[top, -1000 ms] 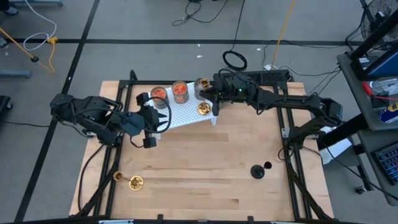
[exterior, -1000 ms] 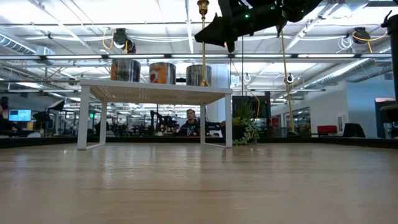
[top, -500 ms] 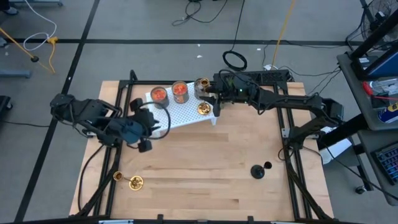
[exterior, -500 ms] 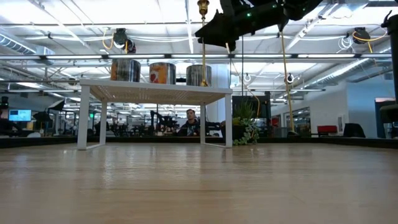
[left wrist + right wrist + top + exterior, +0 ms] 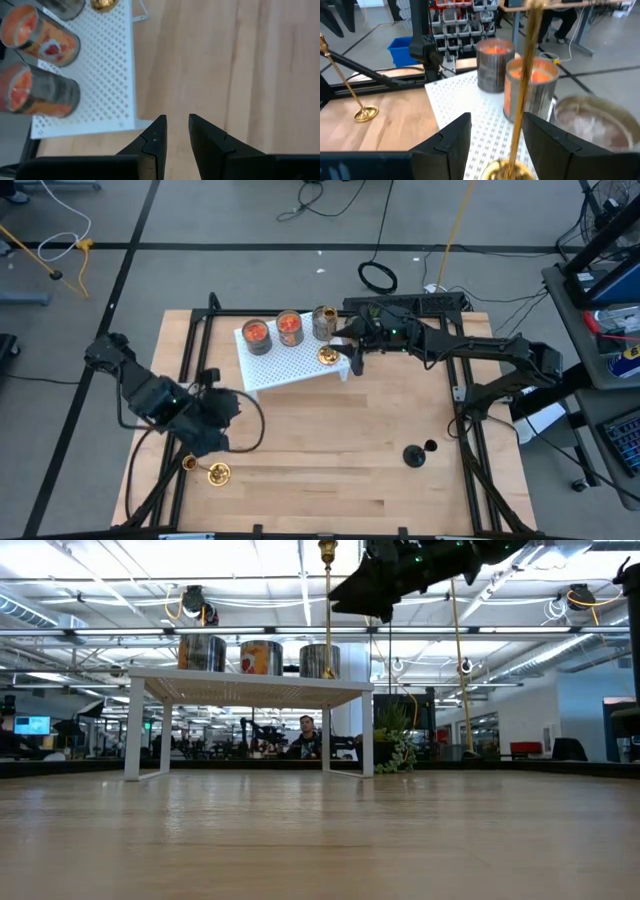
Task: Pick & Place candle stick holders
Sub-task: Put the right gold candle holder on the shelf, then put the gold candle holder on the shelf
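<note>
On the white rack (image 5: 300, 368) stand two orange glass cups (image 5: 257, 334) (image 5: 290, 328), a greyish clear cup (image 5: 323, 321) and a brass stemmed holder (image 5: 328, 356). My right gripper (image 5: 497, 132) is open at the rack's right end, one finger on either side of that holder's stem (image 5: 522, 95). A second brass holder (image 5: 215, 472) stands on the table near the front left. A black stemmed holder (image 5: 412, 455) is at the front right. My left gripper (image 5: 175, 131), slightly open and empty, hovers off the rack's near left corner (image 5: 142, 122). My right gripper comes level at the brass holder from the table's right. The stem (image 5: 520, 117) runs close by the inner side of one finger (image 5: 540, 135); I cannot tell whether they touch. The holder stands upright on its base (image 5: 507, 170) on the rack.
A small green plant (image 5: 395, 745) sits beyond the rack's right end. The black frame rails (image 5: 470, 450) run along the table's left and right sides. Bare wood lies between the rack and the near edge. A person (image 5: 303, 735) sits far behind the table.
My left gripper has swung from over the rack's left end toward the table's near left, close to the second brass holder. My right gripper has opened wider around the brass stem, which stays upright on the rack.
</note>
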Tool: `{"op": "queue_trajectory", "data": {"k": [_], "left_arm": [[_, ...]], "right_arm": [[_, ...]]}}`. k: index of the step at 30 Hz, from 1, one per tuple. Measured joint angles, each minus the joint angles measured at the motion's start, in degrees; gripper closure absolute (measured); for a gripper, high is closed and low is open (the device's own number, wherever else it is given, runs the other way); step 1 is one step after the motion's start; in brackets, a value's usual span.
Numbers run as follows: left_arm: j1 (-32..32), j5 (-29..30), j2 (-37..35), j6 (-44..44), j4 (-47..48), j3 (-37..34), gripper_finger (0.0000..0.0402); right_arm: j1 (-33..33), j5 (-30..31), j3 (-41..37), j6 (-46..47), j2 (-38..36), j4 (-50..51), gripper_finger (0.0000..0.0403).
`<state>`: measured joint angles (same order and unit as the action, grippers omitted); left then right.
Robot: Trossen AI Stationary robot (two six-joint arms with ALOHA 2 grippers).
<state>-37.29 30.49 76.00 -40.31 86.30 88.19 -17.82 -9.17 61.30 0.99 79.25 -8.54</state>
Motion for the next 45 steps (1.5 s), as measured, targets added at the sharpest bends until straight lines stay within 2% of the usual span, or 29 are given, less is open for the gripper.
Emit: {"op": "queue_trajectory", "data": {"k": [6, 11, 16, 21, 25, 30, 38, 45], "left_arm": [[-6.8, 0.5, -0.1, -5.7, 1.1, 0.0, 0.0314], [-13.5, 4.0, -1.6, -9.3, 2.5, -0.1, 0.0314], [-20.2, 11.4, -5.2, -15.1, 3.8, -0.1, 0.0314], [-24.5, 14.2, -9.9, -22.5, 3.5, -4.7, 0.0314], [-27.1, 11.1, -12.8, -26.8, 3.4, -11.3, 0.0314], [-31.1, 3.4, -16.6, -32.7, 0.9, -19.4, 0.0314], [-37.5, 1.8, -22.1, -35.9, -8.7, -28.1, 0.0314], [-40.8, -1.7, -23.5, -36.7, -15.3, -33.9, 0.0314]], "right_arm": [[0.2, 0.0, -4.6, 2.6, -3.4, -0.3, 0.0226], [2.3, -0.1, -7.9, 4.4, -6.4, -1.7, 0.0227], [5.6, -0.1, -10.2, 4.4, -8.0, -6.4, 0.0227], [8.6, -0.1, -11.1, 4.4, -8.3, -10.1, 0.0226], [10.0, -0.1, -11.1, 4.4, -8.3, -9.9, 0.0225], [11.0, -0.1, -11.1, 4.4, -8.3, -10.0, 0.0225], [11.2, -0.1, -11.1, 4.4, -8.3, -10.1, 0.0225], [11.2, -0.1, -11.1, 4.4, -8.3, -10.1, 0.0225]]}}
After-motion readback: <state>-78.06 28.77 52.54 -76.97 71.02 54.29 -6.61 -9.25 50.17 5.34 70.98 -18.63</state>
